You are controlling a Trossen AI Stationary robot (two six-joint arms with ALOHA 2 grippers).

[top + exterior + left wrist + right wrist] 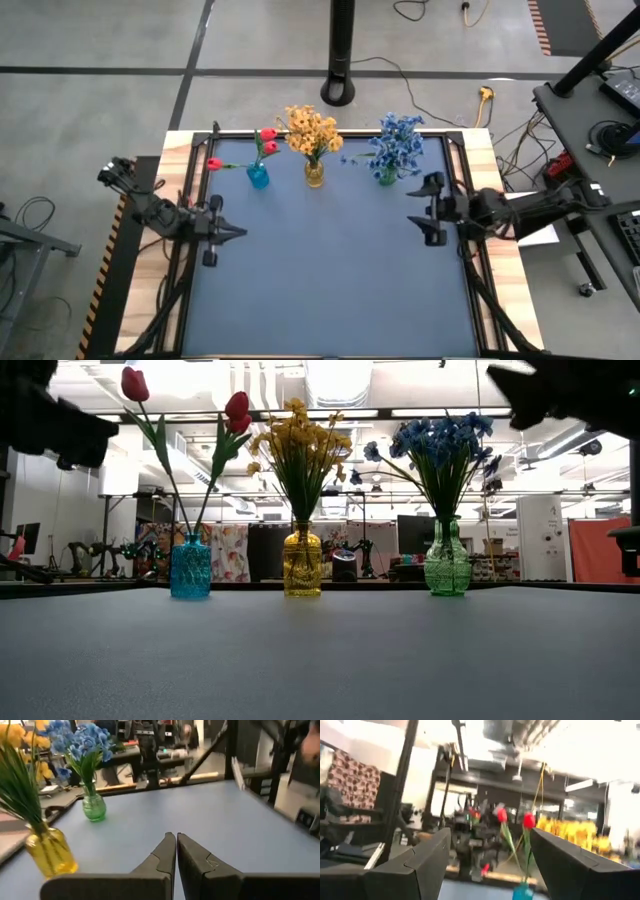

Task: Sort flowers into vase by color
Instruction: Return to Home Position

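Observation:
Three glass vases stand in a row along the table's far edge. A blue vase [258,177] holds red tulip buds [236,407]. A yellow vase [314,173] holds yellow blossoms [312,130]. A green vase [387,175] holds blue blossoms [398,143]. My left gripper [236,233] is shut, hanging over the table's left side and pointing right. My right gripper [425,210] is open over the right side, pointing left and tipped upward. Neither holds anything.
The blue mat [330,270] spreads bare in front of the vases. A black frame [470,250] borders the mat on both sides. Beyond the far edge stands a black post [340,60] with cables on the floor.

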